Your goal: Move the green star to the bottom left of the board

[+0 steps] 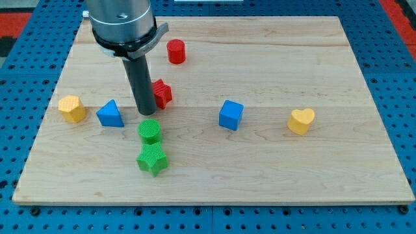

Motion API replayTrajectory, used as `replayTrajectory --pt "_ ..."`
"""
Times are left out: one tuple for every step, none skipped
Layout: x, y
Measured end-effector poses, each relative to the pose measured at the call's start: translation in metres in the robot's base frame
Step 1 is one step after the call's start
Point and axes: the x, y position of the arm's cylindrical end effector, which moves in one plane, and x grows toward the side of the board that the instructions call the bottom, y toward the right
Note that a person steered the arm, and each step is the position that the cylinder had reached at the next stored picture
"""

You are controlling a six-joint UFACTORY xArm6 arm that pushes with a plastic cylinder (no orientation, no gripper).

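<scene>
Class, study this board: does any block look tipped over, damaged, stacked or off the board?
Nothing stands out. All blocks lie flat on the wooden board. The green cylinder sits very close to the green star, just toward the view's top of it; contact is unclear. My tip is just beyond the cylinder, beside the red block.
</scene>
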Motion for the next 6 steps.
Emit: replayTrajectory --pt "-0.005 -0.01" --pt "0.012 0.001" --pt "0.018 0.006" --pt "0.02 0.03" --pt "0.027 0.066" --pt "0.071 0.04"
